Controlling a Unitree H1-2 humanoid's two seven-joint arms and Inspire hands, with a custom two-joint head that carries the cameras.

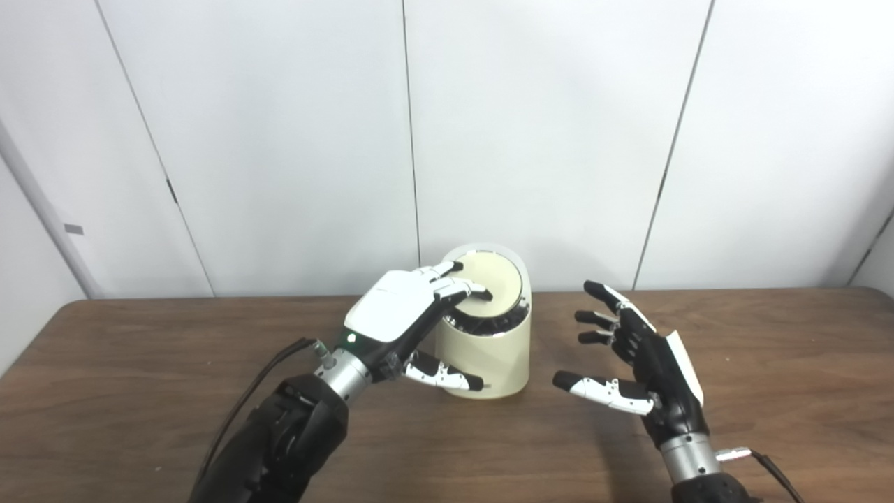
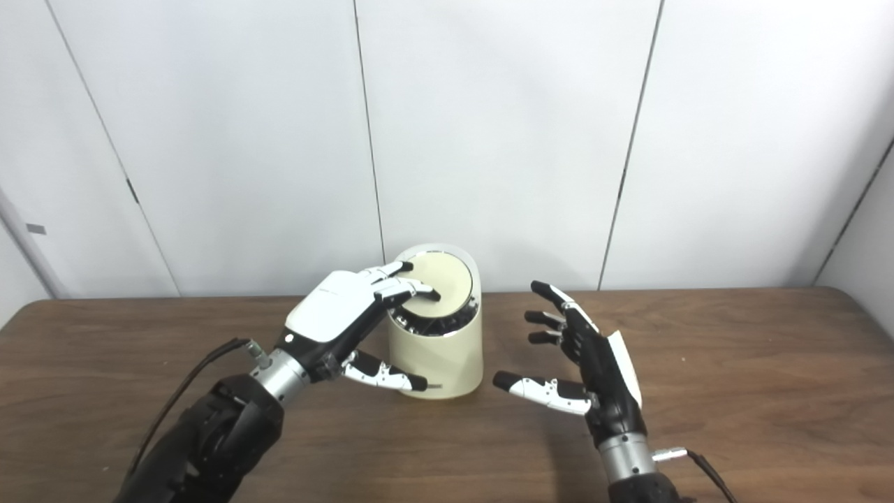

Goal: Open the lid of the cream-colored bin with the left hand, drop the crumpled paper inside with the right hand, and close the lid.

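The cream-colored bin (image 1: 489,363) stands upright on the brown table, a little left of centre. Its round lid (image 1: 499,279) is shut, with a dark band of trim under its front edge. My left hand (image 1: 401,311) rests on the lid with its fingers (image 1: 464,286) spread over the top and its thumb against the bin's front wall; it grips nothing. My right hand (image 1: 632,356) hovers just right of the bin, open, palm turned toward it, and empty. No crumpled paper shows in either view; the inside of the bin is hidden by the shut lid.
The wooden table (image 1: 768,363) runs the full width of the view, with a white panelled wall (image 1: 545,140) close behind the bin. A black cable (image 1: 244,402) trails from my left wrist across the table.
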